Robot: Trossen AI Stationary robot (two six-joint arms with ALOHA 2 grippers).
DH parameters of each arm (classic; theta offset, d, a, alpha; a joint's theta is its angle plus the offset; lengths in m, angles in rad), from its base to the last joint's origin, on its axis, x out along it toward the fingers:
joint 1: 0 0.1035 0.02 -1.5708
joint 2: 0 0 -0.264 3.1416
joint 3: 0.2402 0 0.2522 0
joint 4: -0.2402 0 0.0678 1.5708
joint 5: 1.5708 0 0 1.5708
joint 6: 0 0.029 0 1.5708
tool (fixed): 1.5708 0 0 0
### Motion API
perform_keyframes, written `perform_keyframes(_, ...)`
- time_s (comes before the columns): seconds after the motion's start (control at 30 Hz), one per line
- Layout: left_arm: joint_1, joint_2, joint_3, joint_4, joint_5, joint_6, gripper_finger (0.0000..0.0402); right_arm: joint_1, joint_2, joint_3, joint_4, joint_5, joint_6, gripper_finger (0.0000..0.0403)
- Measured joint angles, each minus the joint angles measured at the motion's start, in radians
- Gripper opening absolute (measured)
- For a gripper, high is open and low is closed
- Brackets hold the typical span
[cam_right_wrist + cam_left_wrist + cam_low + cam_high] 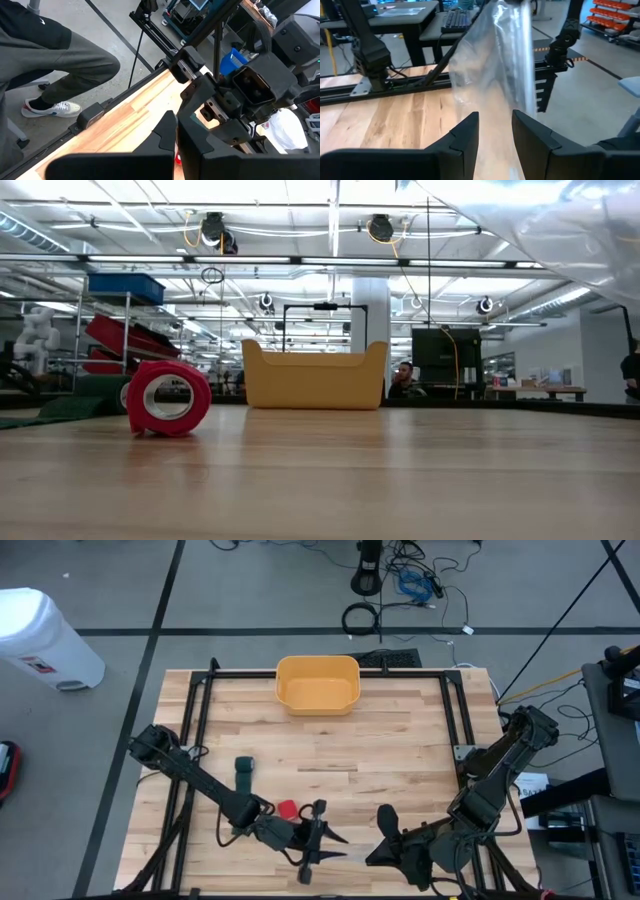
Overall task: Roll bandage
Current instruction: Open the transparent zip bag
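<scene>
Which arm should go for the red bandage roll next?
Left. The left gripper is just beside the red roll, fingers apart around a clear plastic bag. The right gripper is shut and farther away.

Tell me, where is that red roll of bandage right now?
In the high view the red bandage roll lies on the table's near left part, beside the left claw, with a dark green bandage farther back.

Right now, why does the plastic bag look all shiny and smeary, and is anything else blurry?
In the left wrist view the clear plastic bag catches glare in white streaks and looks smeared. In the low view the ceiling lights burn bright white, while the red bandage roll and yellow bin stay fairly sharp.
</scene>
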Motion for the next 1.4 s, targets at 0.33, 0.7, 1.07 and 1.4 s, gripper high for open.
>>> perform_keyframes(0.33,-0.005,-0.001,0.001,-0.002,0.01,0.0,0.0122,0.0,0.0,0.0,-0.001,0.0,0.001,0.0)
perform_keyframes(0.7,-0.032,-0.002,0.062,-0.088,0.004,0.001,0.0122,0.0,0.0,0.0,-0.009,0.0,0.013,0.0)
perform_keyframes(1.07,-0.029,-0.002,0.068,-0.159,-0.071,0.0,0.0122,0.0,0.0,0.0,-0.008,0.001,0.012,0.0)
perform_keyframes(1.4,-0.029,-0.002,0.068,-0.15,-0.074,0.0,0.0122,0.0,0.0,0.0,-0.007,0.0,0.012,0.0)
